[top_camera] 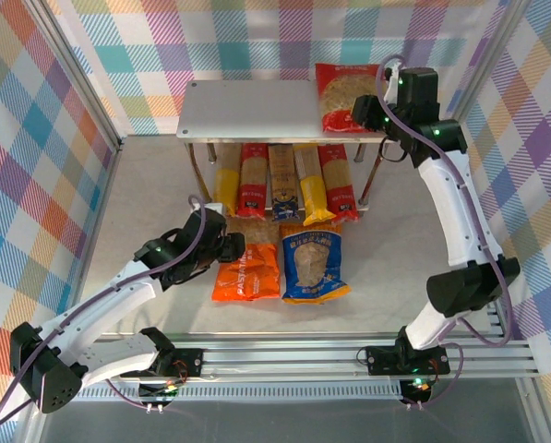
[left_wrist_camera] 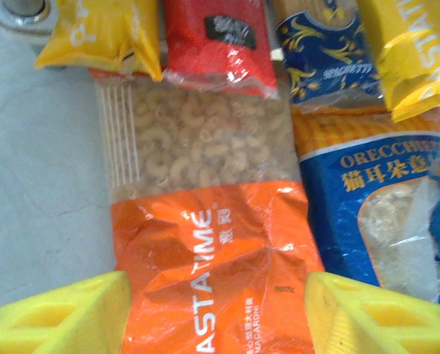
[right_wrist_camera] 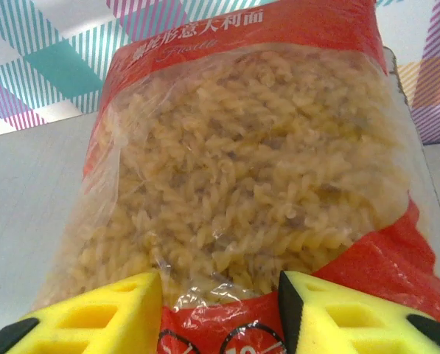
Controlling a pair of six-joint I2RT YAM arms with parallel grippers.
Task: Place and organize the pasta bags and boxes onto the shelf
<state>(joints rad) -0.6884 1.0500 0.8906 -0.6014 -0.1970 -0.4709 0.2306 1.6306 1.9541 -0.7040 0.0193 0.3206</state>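
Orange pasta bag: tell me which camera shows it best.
Left wrist: the orange bag is close up, with its macaroni window and lettering readable, though its bottom is cut off. Top external shows it small, flat on the table beside the blue bag.

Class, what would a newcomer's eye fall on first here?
A red bag of spiral pasta lies on top of the grey shelf, at its right end, the right gripper at its near edge. Five long spaghetti packs line up below, and an orange bag and a blue bag lie in front, the left gripper over the orange one.
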